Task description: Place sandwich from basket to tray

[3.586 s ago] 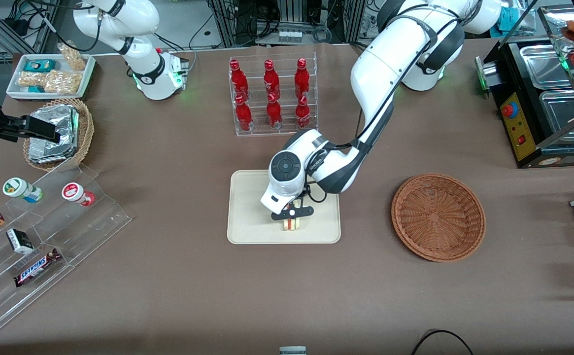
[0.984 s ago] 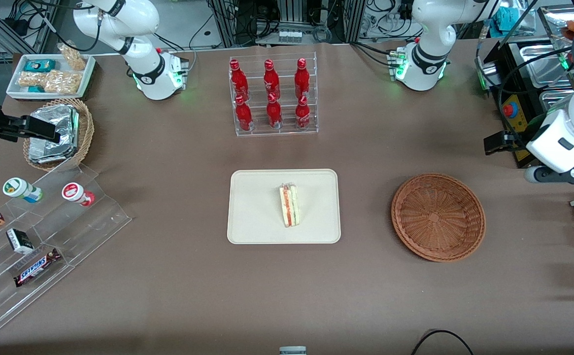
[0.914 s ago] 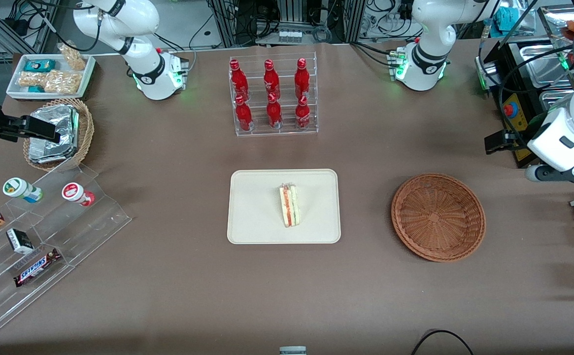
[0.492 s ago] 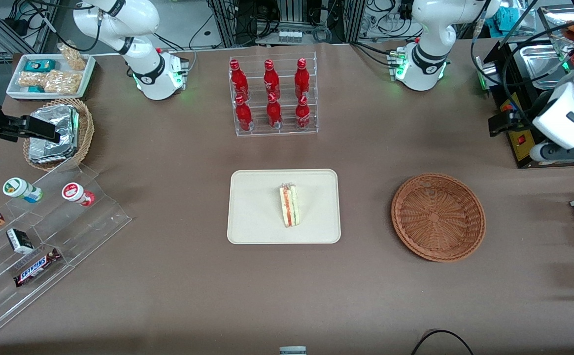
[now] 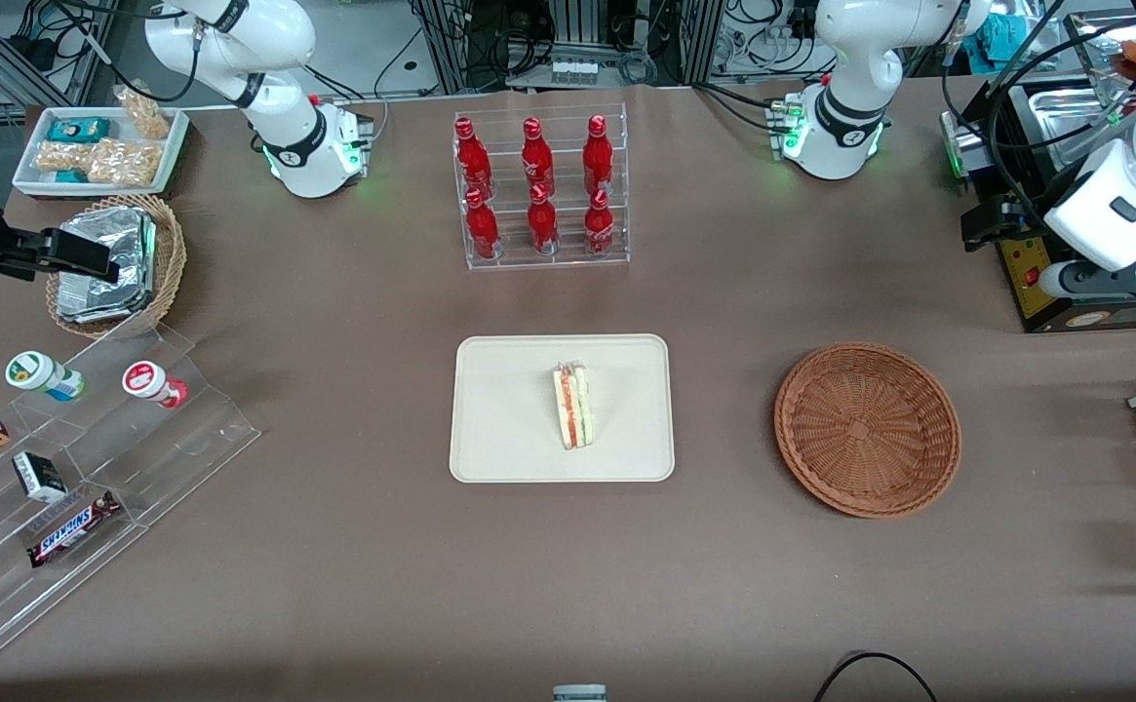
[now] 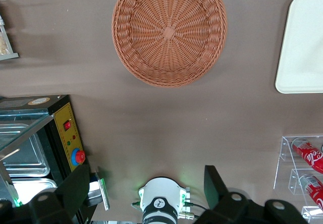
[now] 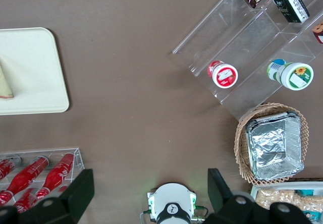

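We see a wide surface (image 5: 353, 575) covered in matte brown cloth, evenly lit from above with soft shadows. At its edge farthest from the front camera stand aluminium frame rails (image 5: 582, 39) hung with black cables (image 5: 489, 44) over a grey floor (image 5: 372, 44). Toward the working arm's end of the surface sits a black warming cabinet (image 5: 1045, 244) with steel pans (image 5: 1065, 112), a yellow panel and a red button. A clear acrylic stepped shelf (image 5: 109, 458) stands toward the parked arm's end.

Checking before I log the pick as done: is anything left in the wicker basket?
No, the basket is bare; the sandwich lies on the tray, and the gripper hangs open, well clear.
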### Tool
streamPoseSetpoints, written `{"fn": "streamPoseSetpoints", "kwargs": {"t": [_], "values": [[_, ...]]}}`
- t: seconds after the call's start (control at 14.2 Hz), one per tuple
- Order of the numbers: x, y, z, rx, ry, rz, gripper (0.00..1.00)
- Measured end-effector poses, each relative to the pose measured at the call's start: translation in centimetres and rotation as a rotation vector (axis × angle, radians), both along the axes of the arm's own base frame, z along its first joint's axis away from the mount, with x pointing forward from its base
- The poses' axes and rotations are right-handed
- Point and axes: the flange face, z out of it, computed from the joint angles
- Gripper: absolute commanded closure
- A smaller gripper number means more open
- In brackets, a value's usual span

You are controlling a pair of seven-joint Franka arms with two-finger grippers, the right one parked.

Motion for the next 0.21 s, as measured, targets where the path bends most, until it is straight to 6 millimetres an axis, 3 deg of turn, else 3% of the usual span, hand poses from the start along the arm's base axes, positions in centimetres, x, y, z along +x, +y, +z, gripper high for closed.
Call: {"fn": "streamPoseSetpoints", "kwargs": {"t": [0.21], "values": [[-0.01, -0.06, 0.7, -0.002, -0.017, -0.001, 0.0]]}}
